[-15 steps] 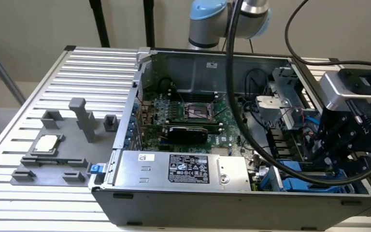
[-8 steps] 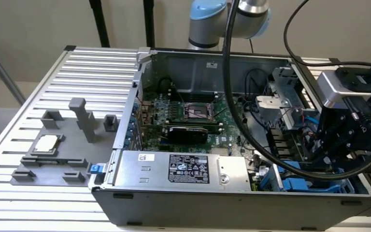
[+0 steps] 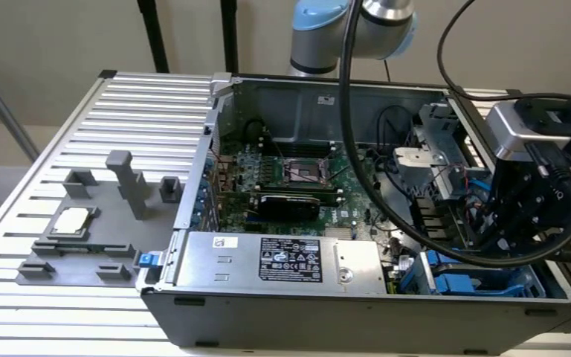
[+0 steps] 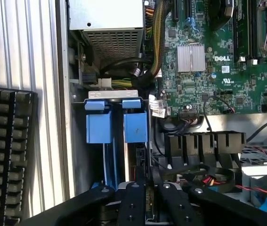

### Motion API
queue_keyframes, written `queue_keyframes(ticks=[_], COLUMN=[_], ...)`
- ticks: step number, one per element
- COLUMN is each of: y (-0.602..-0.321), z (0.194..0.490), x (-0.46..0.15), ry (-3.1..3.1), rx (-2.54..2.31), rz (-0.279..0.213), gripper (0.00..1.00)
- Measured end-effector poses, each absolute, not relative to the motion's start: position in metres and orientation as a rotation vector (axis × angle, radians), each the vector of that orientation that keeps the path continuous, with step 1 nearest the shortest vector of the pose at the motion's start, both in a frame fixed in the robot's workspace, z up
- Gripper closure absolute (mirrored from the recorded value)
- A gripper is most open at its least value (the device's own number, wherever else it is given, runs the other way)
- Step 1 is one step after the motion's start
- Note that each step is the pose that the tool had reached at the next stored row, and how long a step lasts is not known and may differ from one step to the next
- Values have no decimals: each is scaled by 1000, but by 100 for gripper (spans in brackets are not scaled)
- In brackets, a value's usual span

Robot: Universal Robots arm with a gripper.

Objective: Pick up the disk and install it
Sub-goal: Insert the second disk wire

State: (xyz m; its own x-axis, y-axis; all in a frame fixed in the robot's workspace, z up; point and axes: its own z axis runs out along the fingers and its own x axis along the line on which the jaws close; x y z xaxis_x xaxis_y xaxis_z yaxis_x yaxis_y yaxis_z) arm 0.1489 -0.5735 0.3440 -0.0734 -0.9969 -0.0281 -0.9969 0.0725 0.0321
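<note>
A slatted metal table (image 3: 157,93) carries an open computer case (image 3: 365,305), the largest thing in the scene. Inside it a green circuit board (image 3: 285,178) covers the floor of the case. Along the near wall lies a big silver box with a black label (image 3: 280,260), and thick black cables (image 3: 365,163) loop down across the board from the arm above.

The arm's black wrist and gripper (image 4: 147,207) reach into the case at the exterior view's right, over the near right corner. In the wrist view the black fingers (image 4: 132,202) stand close together around a thin edge between them; whether they grip it cannot be told.

The disk (image 4: 135,127) stands on edge in the drive bay in that corner, its blue carrier showing, just beside a second blue carrier (image 4: 98,125). A bundle of black, yellow and red wires (image 4: 204,179) crowds the space next to the bay.

A black keyboard (image 4: 6,155) lies on the table outside the case wall. On the exterior view's left, a grey holder (image 3: 77,245) holds a small square silver chip (image 3: 72,222).
</note>
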Motion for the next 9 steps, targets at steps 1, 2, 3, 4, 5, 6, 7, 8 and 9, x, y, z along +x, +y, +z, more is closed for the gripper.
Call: queue_keyframes(ticks=[1,2,3,4,5,6,7,8,9], y=[-573,-573,-573,-573,-573,-573,-573,-573,-572], z=[345,346,345,345,345,344,343,342,341], x=[149,149,149,149,149,149,149,149,149], ry=[-2302,-2304,-2307,-2309,-2311,-2313,-2314,-2314,-2314], rx=[2135,2132,2128,2124,2119,2113,2109,2105,2102], rz=[-66,-66,-65,-63,-59,-54,-50,-46,-42], gripper=[100,100,100,100,100,100,100,100,100])
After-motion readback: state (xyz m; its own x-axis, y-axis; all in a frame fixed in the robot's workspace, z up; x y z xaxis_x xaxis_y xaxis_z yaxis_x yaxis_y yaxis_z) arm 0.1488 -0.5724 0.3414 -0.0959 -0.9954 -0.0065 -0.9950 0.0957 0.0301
